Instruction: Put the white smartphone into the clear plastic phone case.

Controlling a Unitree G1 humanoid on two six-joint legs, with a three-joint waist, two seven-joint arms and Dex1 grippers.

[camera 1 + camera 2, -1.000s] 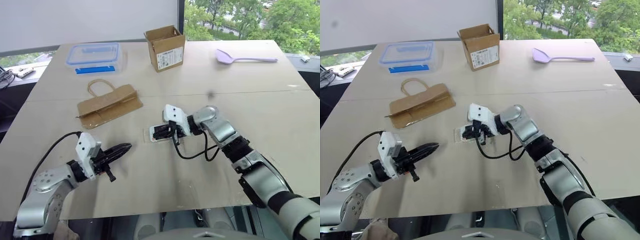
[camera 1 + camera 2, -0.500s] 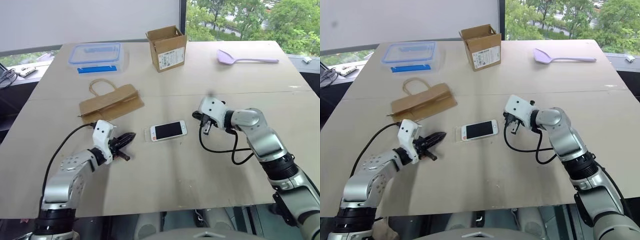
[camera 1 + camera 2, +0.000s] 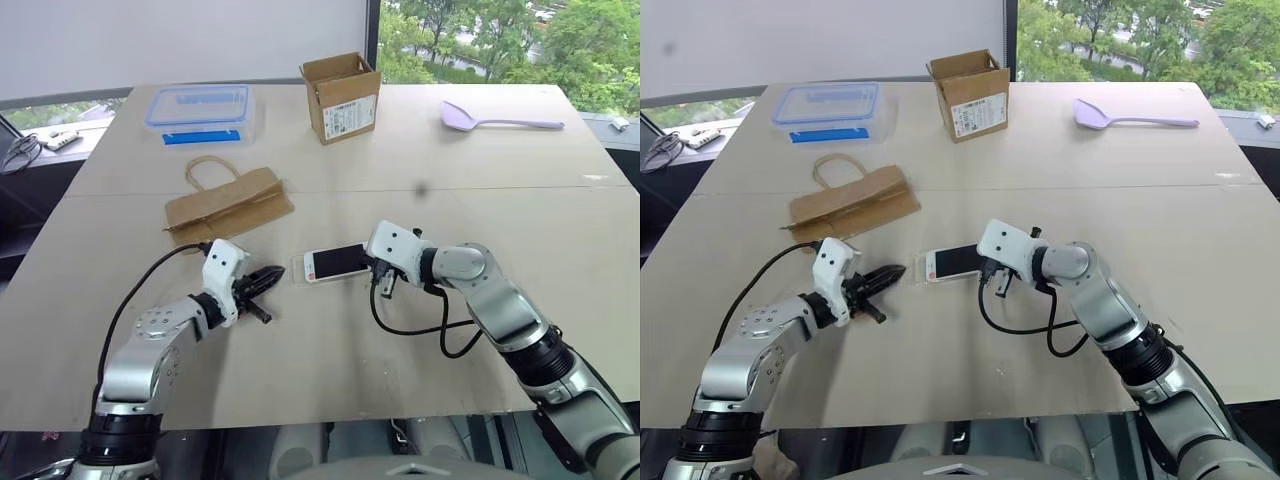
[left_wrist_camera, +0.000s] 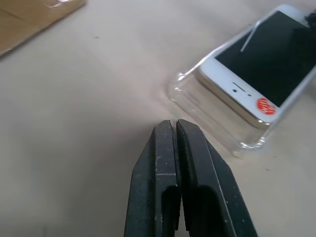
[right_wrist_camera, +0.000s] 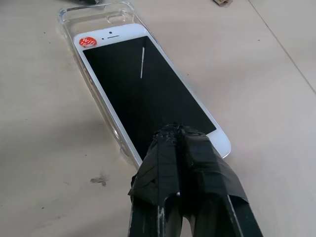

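Lying mid-table, long axis left-right: white smartphone (image 3: 338, 262) sitting askew on clear plastic phone case (image 4: 210, 121). Flanking it, pinched shut and empty: right gripper (image 3: 384, 283) nearer, left gripper (image 3: 272, 274) approaching.

A pale wooden table (image 3: 330, 360) carries everything. Near its far edge sit a clear food box with a blue rim (image 3: 197, 108), an open cardboard box (image 3: 343, 96) and a lilac spoon (image 3: 497, 119). A flattened brown paper bag (image 3: 227, 204) lies left of centre. Mid-table, the clear plastic phone case (image 4: 212, 126) lies flat, the white smartphone (image 3: 337, 262) on it.
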